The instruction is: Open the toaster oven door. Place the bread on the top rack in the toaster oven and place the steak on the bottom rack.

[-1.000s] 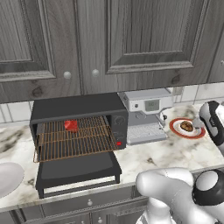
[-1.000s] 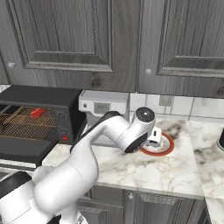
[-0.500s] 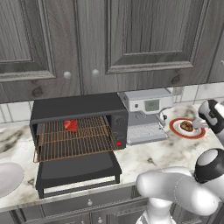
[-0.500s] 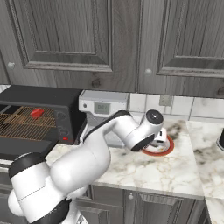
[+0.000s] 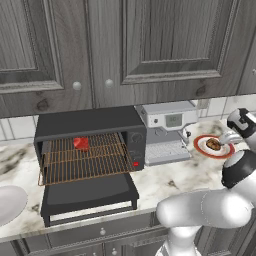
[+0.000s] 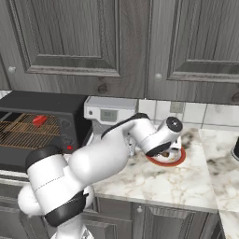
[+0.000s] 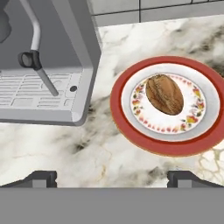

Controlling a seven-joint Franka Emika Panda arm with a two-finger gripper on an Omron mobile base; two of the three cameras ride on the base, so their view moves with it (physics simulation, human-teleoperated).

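The black toaster oven (image 5: pixel 85 122) stands at the left with its door (image 5: pixel 87 192) folded down flat. The red steak (image 5: pixel 81 143) lies on a coppery wire rack (image 5: pixel 95 162) inside; I cannot tell which of the racks. The brown bread (image 7: pixel 164 94) lies on a red-rimmed plate (image 7: pixel 131 131) right of the coffee machine. My gripper (image 7: pixel 113 179) hangs open and empty above the counter. It looks down at the gap between the machine and the plate, with the bread ahead and to the right. In the left base view the gripper (image 5: pixel 227 137) hovers by the plate (image 5: pixel 202 149).
A silver coffee machine (image 5: pixel 167 132) stands between the oven and the plate, its steam wand (image 7: pixel 37 48) close to my fingers' left side. A pale dish (image 5: pixel 7 202) sits at the counter's far left. Dark cabinets hang overhead.
The hand has shifted a little to the right, closer over the plate, and the elbow has swung higher. The jaws have stayed wide. The oven, steak and bread have not moved.
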